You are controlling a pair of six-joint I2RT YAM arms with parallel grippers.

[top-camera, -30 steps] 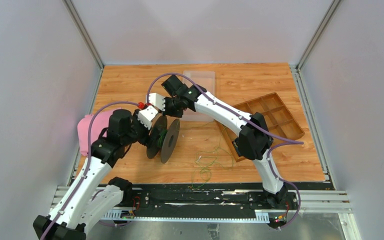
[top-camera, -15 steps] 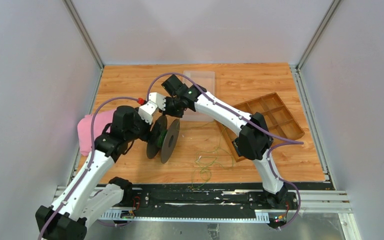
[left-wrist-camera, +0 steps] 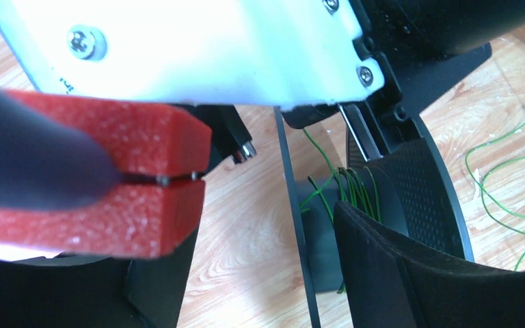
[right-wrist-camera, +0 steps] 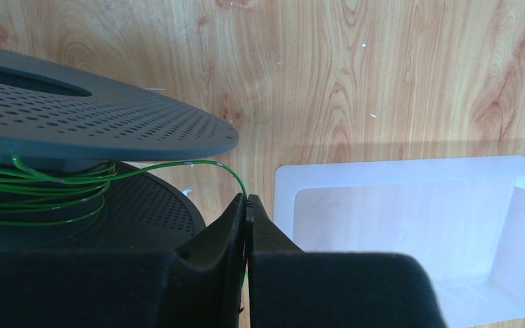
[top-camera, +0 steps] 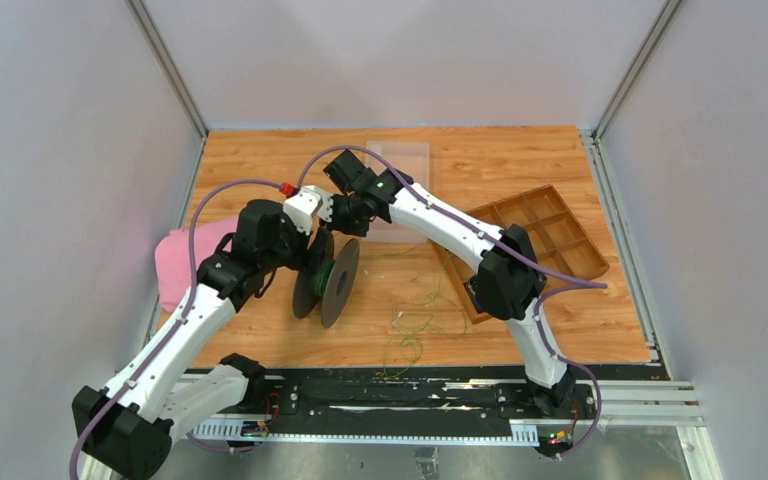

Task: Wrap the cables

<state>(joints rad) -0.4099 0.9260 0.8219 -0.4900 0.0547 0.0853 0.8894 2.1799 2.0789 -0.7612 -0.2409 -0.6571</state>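
Note:
A black spool (top-camera: 326,278) stands on edge mid-table, with green cable wound on its hub (right-wrist-camera: 37,188) (left-wrist-camera: 355,188). More of the cables (top-camera: 412,322) lie loose on the wood to its right. My right gripper (right-wrist-camera: 248,199) (top-camera: 333,222) is shut on one green strand that arcs over from the hub. My left gripper (left-wrist-camera: 260,253) (top-camera: 310,243) sits at the spool's top left, open. Its jaws stand on either side of one thin flange (left-wrist-camera: 295,232), and no contact with the flange shows. The right arm's white wrist fills the top of the left wrist view.
A wooden compartment tray (top-camera: 545,240) lies at the right. A pink cloth (top-camera: 178,262) lies at the left edge. A translucent plastic box (right-wrist-camera: 410,232) (top-camera: 400,175) sits behind the spool. A red foam clamp (left-wrist-camera: 102,184) rides the purple arm cable. Grey walls enclose the table.
My left arm has moved slightly toward the back, carrying its wrist and the red clamp with it. The right gripper has stayed shut on the strand and has not moved.

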